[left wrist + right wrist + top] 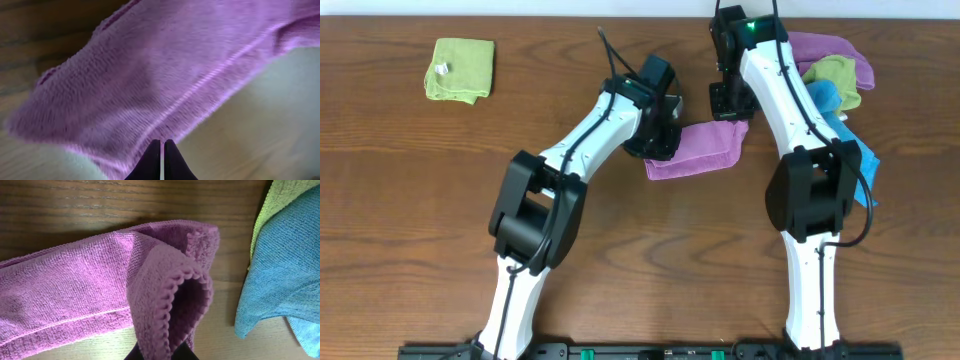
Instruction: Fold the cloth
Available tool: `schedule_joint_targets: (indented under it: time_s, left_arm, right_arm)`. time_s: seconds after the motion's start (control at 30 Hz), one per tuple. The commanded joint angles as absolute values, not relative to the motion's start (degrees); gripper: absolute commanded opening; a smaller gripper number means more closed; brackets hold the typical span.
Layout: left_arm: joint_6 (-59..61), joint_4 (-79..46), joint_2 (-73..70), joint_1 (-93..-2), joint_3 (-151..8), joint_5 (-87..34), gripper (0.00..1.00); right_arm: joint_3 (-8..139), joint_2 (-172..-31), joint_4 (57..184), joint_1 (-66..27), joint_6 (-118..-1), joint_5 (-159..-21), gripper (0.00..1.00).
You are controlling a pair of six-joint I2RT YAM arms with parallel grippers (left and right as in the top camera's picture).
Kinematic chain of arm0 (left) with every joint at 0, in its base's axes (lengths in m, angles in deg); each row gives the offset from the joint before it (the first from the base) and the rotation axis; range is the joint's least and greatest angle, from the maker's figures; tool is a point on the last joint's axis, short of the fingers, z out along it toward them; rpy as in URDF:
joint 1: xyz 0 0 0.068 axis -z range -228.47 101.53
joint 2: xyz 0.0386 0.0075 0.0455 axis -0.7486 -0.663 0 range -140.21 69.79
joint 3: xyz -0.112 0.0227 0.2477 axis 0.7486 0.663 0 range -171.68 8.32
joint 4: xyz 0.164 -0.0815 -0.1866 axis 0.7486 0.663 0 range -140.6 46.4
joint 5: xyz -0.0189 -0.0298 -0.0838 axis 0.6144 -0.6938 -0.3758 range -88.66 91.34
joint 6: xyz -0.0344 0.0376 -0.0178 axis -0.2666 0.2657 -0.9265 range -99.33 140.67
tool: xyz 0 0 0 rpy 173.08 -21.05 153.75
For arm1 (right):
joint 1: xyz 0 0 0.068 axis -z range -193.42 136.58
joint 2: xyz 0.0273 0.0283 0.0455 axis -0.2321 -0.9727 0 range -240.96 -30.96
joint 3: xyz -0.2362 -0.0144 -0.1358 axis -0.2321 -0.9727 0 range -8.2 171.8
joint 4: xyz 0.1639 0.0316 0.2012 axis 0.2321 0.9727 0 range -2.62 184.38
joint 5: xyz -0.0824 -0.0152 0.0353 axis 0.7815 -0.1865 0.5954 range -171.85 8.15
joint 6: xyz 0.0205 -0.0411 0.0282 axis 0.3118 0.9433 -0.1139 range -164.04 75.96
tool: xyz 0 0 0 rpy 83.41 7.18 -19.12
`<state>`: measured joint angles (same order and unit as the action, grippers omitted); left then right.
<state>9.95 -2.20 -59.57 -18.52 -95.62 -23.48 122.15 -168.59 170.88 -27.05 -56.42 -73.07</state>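
Note:
The purple cloth lies in a partly folded strip at the table's middle. My left gripper is at its left far edge. In the left wrist view the fingers are shut with their tips at a hem of the cloth, which lies beneath them. My right gripper is at the cloth's right far corner. In the right wrist view its fingers are shut on a curled corner of the cloth.
A folded green cloth lies at the far left. A pile of purple, green and blue cloths lies at the far right, close beside my right arm; the blue one and the green one show in the right wrist view.

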Motion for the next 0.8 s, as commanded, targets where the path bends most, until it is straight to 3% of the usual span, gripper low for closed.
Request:
schedule_joint_targets:
  time_s: [0.0,0.47,0.77]
  left_arm:
    - [7.79,-2.68,-62.85,-18.43,-95.49,-21.07,0.06]
    - [5.99,-1.65,-65.01,-19.28,-95.23,-7.00,0.06]
    - [7.11,2.08,-65.01,-27.19,-95.23,-5.10,0.06]
  right_arm:
    - [122.21,-168.24,170.95,-26.35,-55.55,-73.33,0.01]
    - [122.21,-168.21,172.33,-26.63,-53.60,-79.15,0.01]
    - [122.21,-168.21,171.39,-30.22,-54.59,-83.83,0.01]
